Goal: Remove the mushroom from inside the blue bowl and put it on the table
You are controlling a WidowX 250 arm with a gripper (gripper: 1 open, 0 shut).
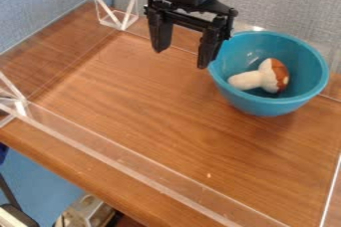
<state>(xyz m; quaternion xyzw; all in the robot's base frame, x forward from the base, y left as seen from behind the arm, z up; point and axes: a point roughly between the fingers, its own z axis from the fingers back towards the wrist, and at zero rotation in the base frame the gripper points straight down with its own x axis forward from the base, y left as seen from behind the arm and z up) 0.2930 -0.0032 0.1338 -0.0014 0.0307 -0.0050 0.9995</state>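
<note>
Now your gripper [188,44] hangs with jaws spread wide, holding nothing.
Its black fingers point down at the bowl's ten o'clock rim, whether touching you cannot tell. Your mushroom [261,77], cream stem and reddish-brown cap, lies on its side inside the glossy blue bowl [304,90], on the wood-grain table [147,121] walled in clear acrylic.

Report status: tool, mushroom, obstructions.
Tool open, empty, at the bowl's left rim. Mushroom lying inside bowl, untouched. Nothing blocking.

Glossy blue bowl [296,94], wood-grain table [160,112] — clear acrylic walls [80,131]
</note>
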